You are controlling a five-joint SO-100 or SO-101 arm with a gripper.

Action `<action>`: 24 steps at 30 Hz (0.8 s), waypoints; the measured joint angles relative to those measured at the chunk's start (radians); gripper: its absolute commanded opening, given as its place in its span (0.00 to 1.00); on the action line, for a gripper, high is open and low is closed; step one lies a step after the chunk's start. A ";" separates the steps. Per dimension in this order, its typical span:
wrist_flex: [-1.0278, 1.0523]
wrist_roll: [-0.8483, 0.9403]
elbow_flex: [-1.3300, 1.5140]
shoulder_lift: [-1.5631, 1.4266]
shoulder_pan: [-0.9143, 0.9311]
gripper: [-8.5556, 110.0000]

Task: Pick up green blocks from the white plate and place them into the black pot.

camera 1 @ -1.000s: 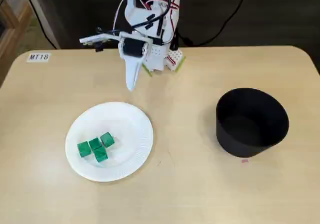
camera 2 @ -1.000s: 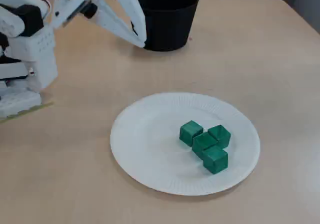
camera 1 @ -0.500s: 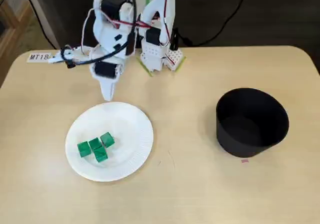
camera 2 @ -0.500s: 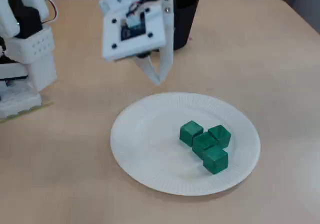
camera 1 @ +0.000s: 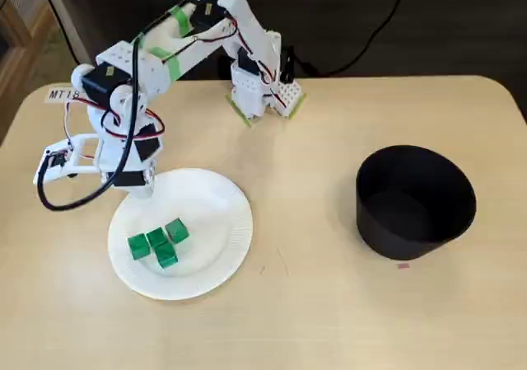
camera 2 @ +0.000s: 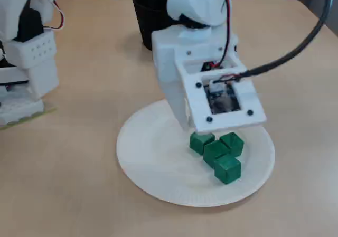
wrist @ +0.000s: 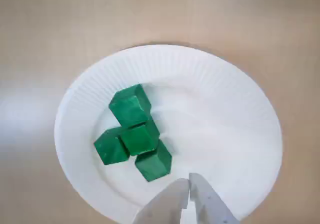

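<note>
Green blocks (camera 1: 156,243), four of them bunched toward the white plate's (camera 1: 218,209) left edge in a fixed view. Gripper (wrist: 189,183) hangs over the plate, fingers pinched together, empty. Table-corner sticker (camera 1: 60,95) reads MT18.

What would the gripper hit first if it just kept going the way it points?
The gripper probably meets bare white plate first, just beside the nearest green block, though depth is unclear.

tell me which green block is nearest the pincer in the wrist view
The bottom-right green block of the four, lowest in the wrist view, just up-left of the pincer tips; the other three sit farther away.
</note>
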State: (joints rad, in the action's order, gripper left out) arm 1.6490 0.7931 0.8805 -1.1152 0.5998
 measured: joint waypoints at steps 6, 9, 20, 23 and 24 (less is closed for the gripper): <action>0.000 0.072 -0.051 0.043 -0.031 0.05; 0.000 0.097 -0.095 0.087 -0.058 0.09; 0.000 0.132 -0.233 0.227 -0.061 0.28; 0.000 0.133 -0.259 0.245 -0.040 0.29; 0.000 0.133 -0.259 0.245 -0.034 0.29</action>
State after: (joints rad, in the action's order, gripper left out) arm 1.6490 0.9265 0.6213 -0.8698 0.5660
